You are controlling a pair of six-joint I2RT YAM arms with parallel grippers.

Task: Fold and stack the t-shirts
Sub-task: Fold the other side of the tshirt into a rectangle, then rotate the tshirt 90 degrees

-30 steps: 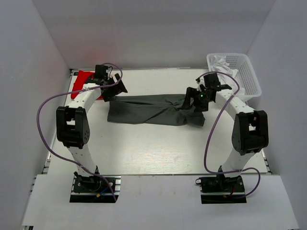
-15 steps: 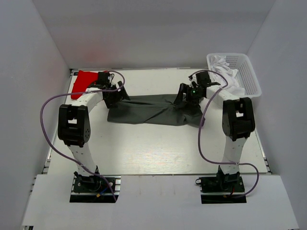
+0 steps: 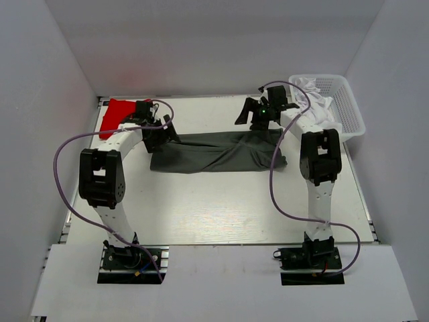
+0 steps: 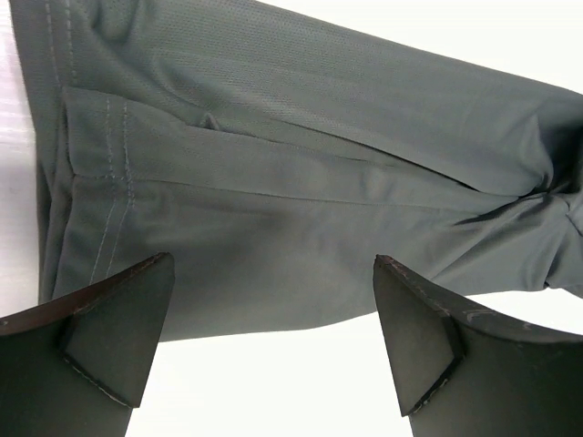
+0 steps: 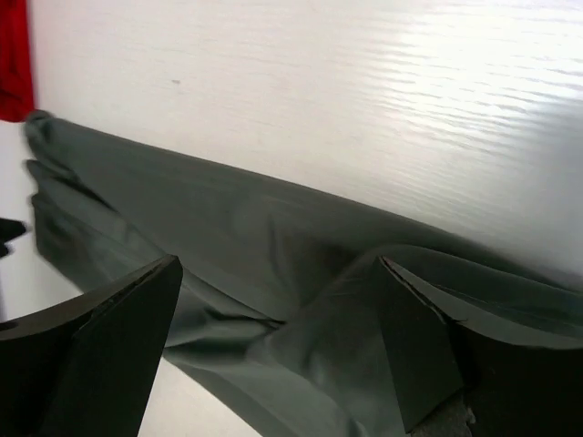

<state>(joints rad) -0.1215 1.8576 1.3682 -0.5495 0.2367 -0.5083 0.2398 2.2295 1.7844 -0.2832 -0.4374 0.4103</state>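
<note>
A dark grey t-shirt (image 3: 214, 151) lies in a long folded strip across the middle of the table. It also shows in the left wrist view (image 4: 291, 164) and the right wrist view (image 5: 301, 300). My left gripper (image 3: 159, 131) is open and empty at the shirt's left end, and in its own view (image 4: 273, 337) it hangs over the shirt's edge. My right gripper (image 3: 258, 115) is open and empty just behind the shirt's right part; in its own view (image 5: 278, 337) it hangs above creased cloth. A folded red t-shirt (image 3: 117, 111) lies at the far left.
A white basket (image 3: 348, 107) at the back right holds white clothes (image 3: 312, 87). The red t-shirt's edge shows in the right wrist view (image 5: 13, 55). White walls enclose the table on three sides. Purple cables loop beside both arms.
My right gripper has moved from the shirt's right end toward the back and left, open. The shirt's right end now lies flatter. My left gripper has shifted slightly toward the front at the shirt's left end.
</note>
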